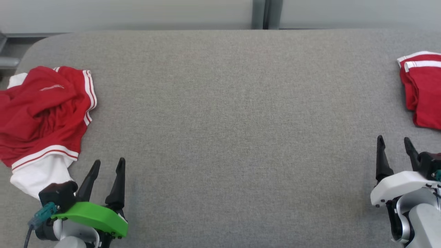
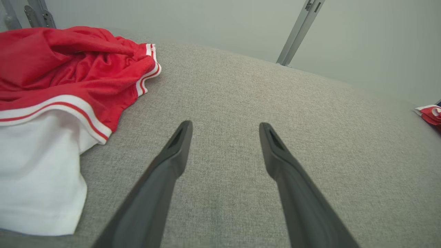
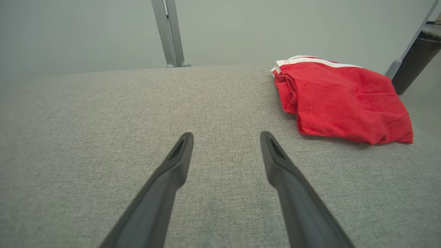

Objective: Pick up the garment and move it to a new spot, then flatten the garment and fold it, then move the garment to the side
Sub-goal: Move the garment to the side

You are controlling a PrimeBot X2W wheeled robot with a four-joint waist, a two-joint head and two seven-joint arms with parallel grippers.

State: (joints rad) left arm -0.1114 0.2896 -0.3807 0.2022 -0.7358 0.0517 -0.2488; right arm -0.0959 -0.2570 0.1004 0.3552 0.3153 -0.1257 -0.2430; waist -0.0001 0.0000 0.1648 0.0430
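Your left claw [image 1: 109,160] and right claw [image 1: 393,137] gape empty, flanking broad counter [image 1: 224,120]; the garment [image 1: 44,113], frame left, possibly overhangs the edge.

Matt grey woven cloth covers the table [image 1: 224,103]; the garment [image 1: 44,110] is soft cloth.

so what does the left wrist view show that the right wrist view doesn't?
Left wrist, not right: the crumpled red-and-white garment at its left, and the left pincer, open and empty. Right wrist, not left: the right pincer, open and empty, and a dark bin past the table edge. Both: the grey fabric table and the folded red garment, whole in the right wrist view, a sliver at the left wrist view's right edge.
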